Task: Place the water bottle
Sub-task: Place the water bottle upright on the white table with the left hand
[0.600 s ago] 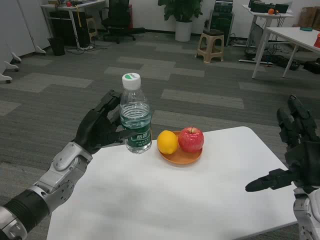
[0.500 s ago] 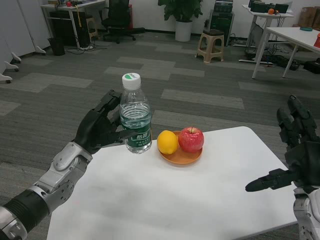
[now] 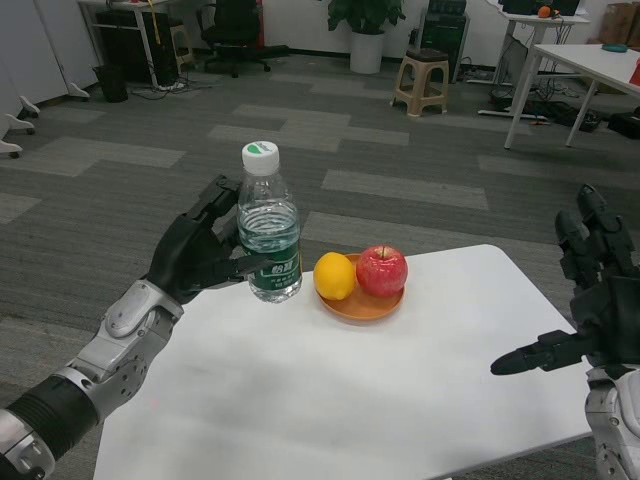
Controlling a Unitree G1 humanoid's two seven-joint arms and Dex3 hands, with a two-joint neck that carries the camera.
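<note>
A clear water bottle (image 3: 269,225) with a white cap and green label stands upright near the far left part of the white table (image 3: 340,390). My left hand (image 3: 196,251) grips it from the left, fingers wrapped around its label. Whether the bottle's base touches the table I cannot tell. My right hand (image 3: 590,300) hovers open over the table's right edge, fingers spread, one pointing left.
An orange plate (image 3: 361,300) just right of the bottle carries a lemon (image 3: 334,276) and a red apple (image 3: 381,271). Beyond the table lie grey carpet, a stool (image 3: 420,90), desks and an office chair.
The camera has tipped down slightly, so the whole scene sits a little higher in the picture. The bottle, both hands and the fruit keep their places relative to each other.
</note>
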